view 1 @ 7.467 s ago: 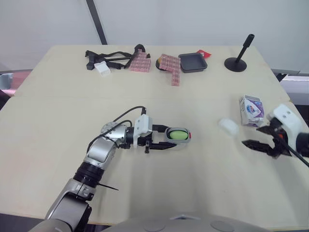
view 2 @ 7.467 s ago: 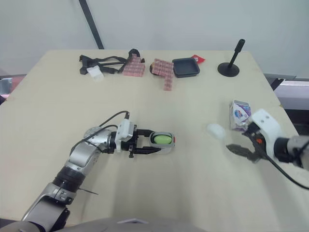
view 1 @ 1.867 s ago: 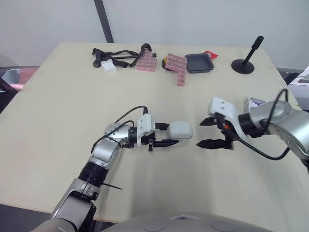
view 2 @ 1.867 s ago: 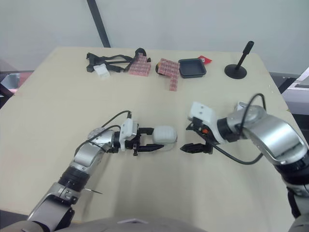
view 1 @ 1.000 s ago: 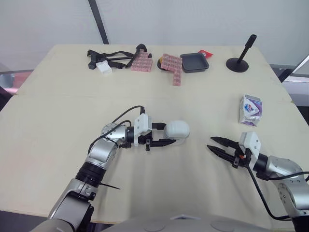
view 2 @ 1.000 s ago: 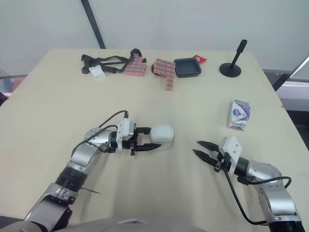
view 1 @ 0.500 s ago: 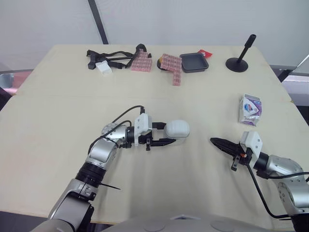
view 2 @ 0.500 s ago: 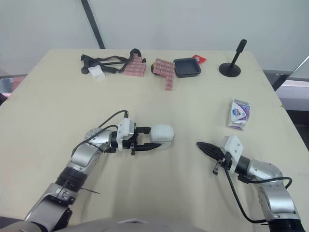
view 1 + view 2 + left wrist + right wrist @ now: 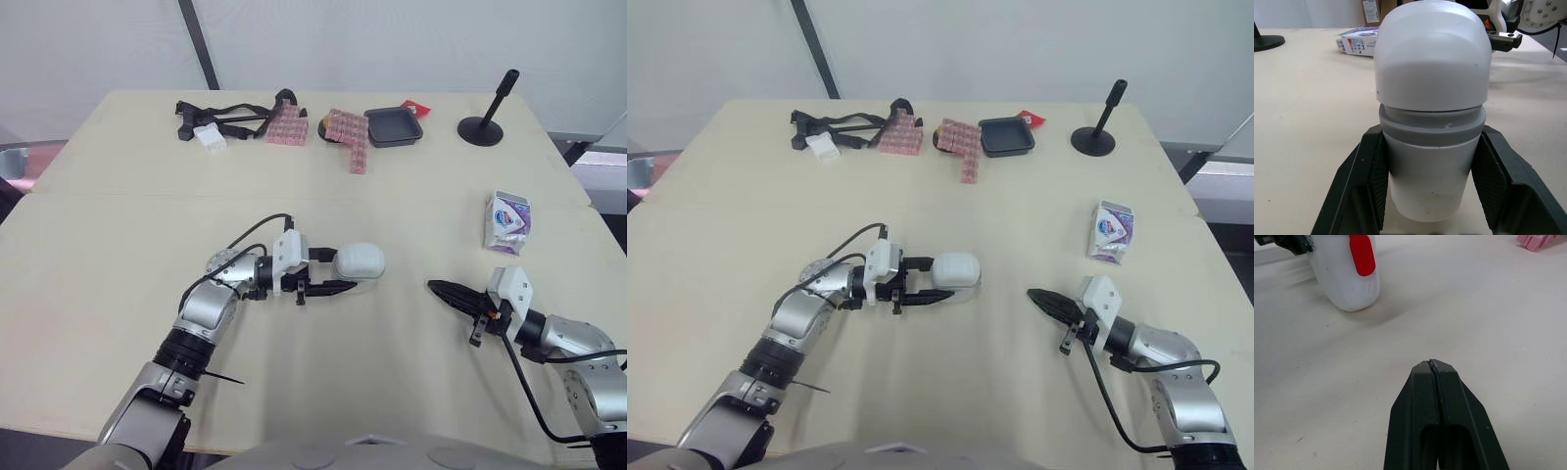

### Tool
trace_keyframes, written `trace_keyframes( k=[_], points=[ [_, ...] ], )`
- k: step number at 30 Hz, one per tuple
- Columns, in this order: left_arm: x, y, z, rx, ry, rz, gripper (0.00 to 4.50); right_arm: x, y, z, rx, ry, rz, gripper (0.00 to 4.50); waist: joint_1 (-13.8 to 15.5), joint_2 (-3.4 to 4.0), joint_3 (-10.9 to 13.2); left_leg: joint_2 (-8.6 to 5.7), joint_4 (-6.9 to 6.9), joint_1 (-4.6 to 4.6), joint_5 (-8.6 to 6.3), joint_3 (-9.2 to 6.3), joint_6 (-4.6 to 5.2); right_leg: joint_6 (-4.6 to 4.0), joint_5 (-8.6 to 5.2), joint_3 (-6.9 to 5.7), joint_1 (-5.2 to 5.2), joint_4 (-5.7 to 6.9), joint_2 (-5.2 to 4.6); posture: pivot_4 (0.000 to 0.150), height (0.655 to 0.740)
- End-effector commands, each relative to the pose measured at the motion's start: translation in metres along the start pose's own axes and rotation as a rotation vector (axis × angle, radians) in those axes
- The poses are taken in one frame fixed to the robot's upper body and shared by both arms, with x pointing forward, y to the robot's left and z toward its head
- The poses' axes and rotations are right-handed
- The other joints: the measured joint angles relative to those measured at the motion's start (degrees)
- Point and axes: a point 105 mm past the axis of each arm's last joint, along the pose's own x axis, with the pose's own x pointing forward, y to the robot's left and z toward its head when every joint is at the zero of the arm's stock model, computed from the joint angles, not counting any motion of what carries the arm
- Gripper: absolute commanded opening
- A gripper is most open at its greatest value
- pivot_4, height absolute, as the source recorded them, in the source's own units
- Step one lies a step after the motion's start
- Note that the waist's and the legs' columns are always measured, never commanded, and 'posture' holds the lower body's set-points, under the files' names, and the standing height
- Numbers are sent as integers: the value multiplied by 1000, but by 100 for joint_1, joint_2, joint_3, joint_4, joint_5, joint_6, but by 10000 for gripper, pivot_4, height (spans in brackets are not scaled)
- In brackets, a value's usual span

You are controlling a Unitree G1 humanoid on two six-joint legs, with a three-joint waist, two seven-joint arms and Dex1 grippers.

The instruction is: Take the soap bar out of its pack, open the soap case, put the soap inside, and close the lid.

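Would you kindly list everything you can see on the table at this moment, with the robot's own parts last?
table: one, beige, under everything.
soap case: one, white with a grey band, lid shut, mid-table.
soap pack: one, white and purple, near the right edge, apart from both grippers.
stand: one, black, round base with a post, far right.
tray: one, black, far edge, left of the stand.
red scrap: one, red, behind the tray.
pink blocks: two clusters, pink, left of the tray.
straps: one tangle, black, far left.
white piece: one, white, by the straps.
left gripper: one, black fingers closed on the soap case.
right gripper: one, black fingers shut, empty, right of the case.
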Motion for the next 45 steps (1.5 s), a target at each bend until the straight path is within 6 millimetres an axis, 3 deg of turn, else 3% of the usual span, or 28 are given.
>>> trace_keyframes(
  k=[1, 9, 18, 28, 45],
  points=[
    [0, 2, 9, 27, -26, 5, 18745, -2, -5, 9, -36, -29, -14, 203, 0, 0, 0, 0, 0, 0, 0, 0, 0, 0, 0, 0, 0, 0, 0, 1500, 7400],
    [0, 3, 9, 28, -26, 4, 18745, 14, -8, 46, -78, -106, 23, 203, -23, 0, 0, 0, 0, 2, 1, 0, 1, 4, 2, 0, 0, 3, 0, 1500, 7400],
    [2, 4, 10, 30, -27, 5, 18745, 38, 16, 85, -104, -193, 177, 203, -14, 0, 1, 0, -1, 0, 1, -1, 1, 14, 8, -1, -1, 0, 0, 1500, 7400],
    [1, 5, 9, 27, -20, 10, 18745, 38, 28, 80, -128, -129, 271, 203, -4, 0, 1, 0, -1, -4, 1, -1, 0, 16, 9, -2, -2, -2, 0, 1500, 7400],
    [1, 5, 9, 30, -16, 12, 18745, 42, 32, 84, -151, -134, 299, 203, -7, 0, 1, 0, -1, -4, 1, -1, -1, 18, 10, -2, -1, -2, 0, 1500, 7400]
  ],
)
